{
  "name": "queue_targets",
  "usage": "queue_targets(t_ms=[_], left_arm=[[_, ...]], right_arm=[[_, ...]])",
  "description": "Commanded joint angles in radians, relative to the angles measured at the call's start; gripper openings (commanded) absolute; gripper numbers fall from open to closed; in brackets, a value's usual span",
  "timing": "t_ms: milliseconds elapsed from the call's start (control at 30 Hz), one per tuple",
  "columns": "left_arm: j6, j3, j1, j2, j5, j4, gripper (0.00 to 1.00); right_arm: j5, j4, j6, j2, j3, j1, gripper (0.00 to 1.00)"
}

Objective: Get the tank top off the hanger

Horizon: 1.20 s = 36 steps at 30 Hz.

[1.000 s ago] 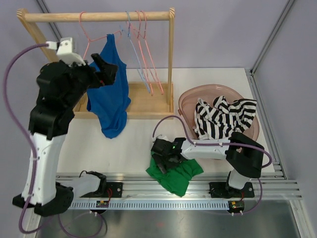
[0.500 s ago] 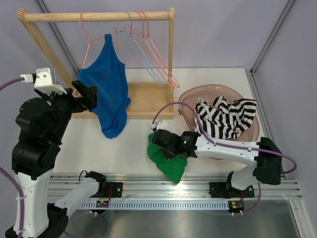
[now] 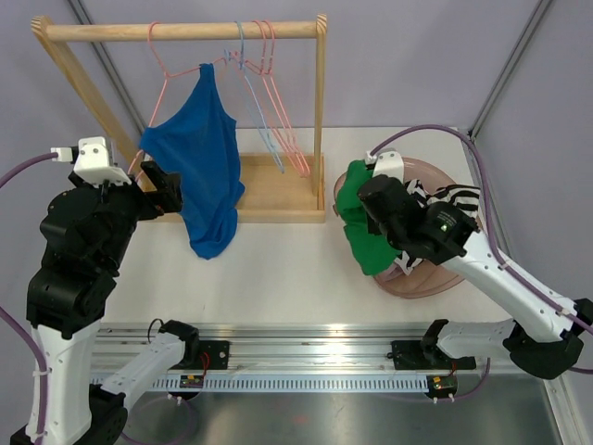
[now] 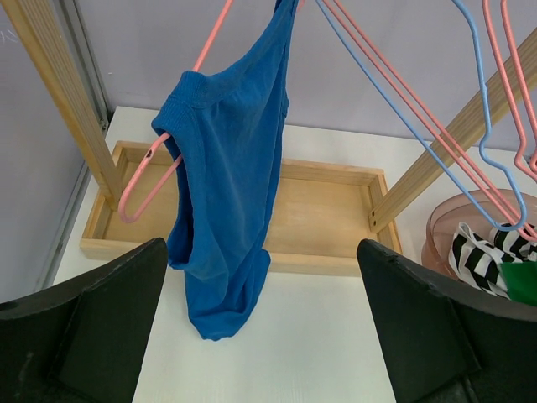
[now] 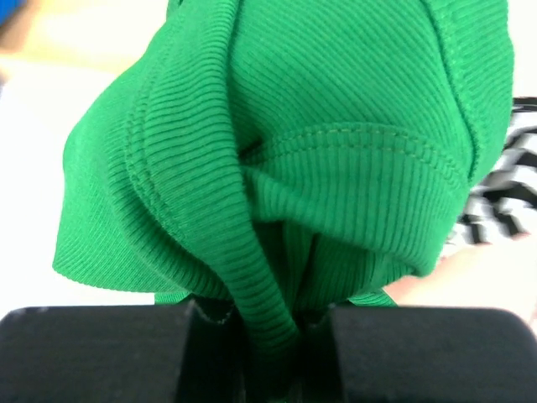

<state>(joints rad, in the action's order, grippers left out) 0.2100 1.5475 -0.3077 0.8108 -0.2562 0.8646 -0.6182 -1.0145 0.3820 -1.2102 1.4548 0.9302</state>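
Note:
A blue tank top (image 3: 202, 176) hangs by one strap on a pink hanger (image 3: 160, 82) at the left of the wooden rack (image 3: 185, 31). In the left wrist view the tank top (image 4: 231, 193) droops off the hanger (image 4: 143, 180), whose left end shows bare. My left gripper (image 3: 165, 190) stands open just left of the cloth, touching nothing (image 4: 262, 277). My right gripper (image 3: 375, 199) is shut on a bunched green garment (image 3: 366, 232), held in the air at the left rim of the pink basin (image 3: 435, 283). The green cloth (image 5: 319, 151) fills the right wrist view, pinched between the jaws (image 5: 281, 336).
Several empty pink and blue hangers (image 3: 269, 83) hang at the right of the rail. The rack's wooden base tray (image 3: 278, 190) lies behind the tank top. A black-and-white striped garment (image 3: 454, 209) lies in the basin.
My right gripper closed on the green garment at the table's front and carried it up and right to the basin. The left arm drew back and down from the tank top.

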Motion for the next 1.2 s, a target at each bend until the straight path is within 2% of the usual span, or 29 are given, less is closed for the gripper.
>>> queue_targets(t_ms=[0,67,233,367,433,467,533,600,667,833,933,1133,1167], left_arm=[[-0.009,0.043,0.004,-0.001,-0.023,-0.029,0.99],[-0.008,0.06,0.004,0.008,-0.018,-0.029,0.99],[0.0,0.082,0.004,0.028,0.003,-0.039,0.99],[-0.001,0.118,0.004,0.07,-0.029,-0.032,0.99],[0.002,0.149,0.004,0.12,-0.043,-0.01,0.99],[0.003,0.17,0.004,0.139,-0.057,0.003,0.99],[-0.001,0.226,0.004,0.184,-0.074,0.013,0.99],[-0.015,0.282,0.005,0.212,-0.098,0.017,0.99],[-0.033,0.318,0.005,0.255,-0.113,0.013,0.99],[-0.093,0.387,0.015,0.332,-0.163,-0.042,0.99],[-0.113,0.434,0.056,0.41,-0.141,-0.039,0.99],[-0.103,0.514,0.238,0.531,0.107,-0.025,0.99],[-0.1,0.526,0.264,0.544,0.205,-0.032,0.99]], right_arm=[[-0.072,-0.015,-0.083,0.009,0.044,-0.101,0.0],[-0.051,0.033,-0.104,-0.003,0.042,-0.155,0.0],[0.046,0.154,-0.156,-0.092,0.007,-0.394,0.0],[0.251,0.279,-0.17,-0.181,-0.054,-0.542,0.04],[0.327,0.342,-0.166,-0.254,-0.092,-0.56,0.05],[0.342,0.358,-0.164,-0.282,-0.1,-0.565,0.09],[0.356,0.378,-0.155,-0.353,-0.105,-0.564,0.24],[0.333,0.366,-0.141,-0.379,-0.087,-0.565,0.65],[0.31,0.349,-0.134,-0.362,-0.079,-0.565,0.99],[0.227,0.266,-0.104,-0.224,-0.047,-0.565,0.99],[0.25,0.252,-0.106,-0.102,-0.063,-0.565,0.99],[0.529,0.338,-0.16,0.164,-0.174,-0.564,0.99],[0.599,0.347,-0.161,0.204,-0.197,-0.565,0.99]])
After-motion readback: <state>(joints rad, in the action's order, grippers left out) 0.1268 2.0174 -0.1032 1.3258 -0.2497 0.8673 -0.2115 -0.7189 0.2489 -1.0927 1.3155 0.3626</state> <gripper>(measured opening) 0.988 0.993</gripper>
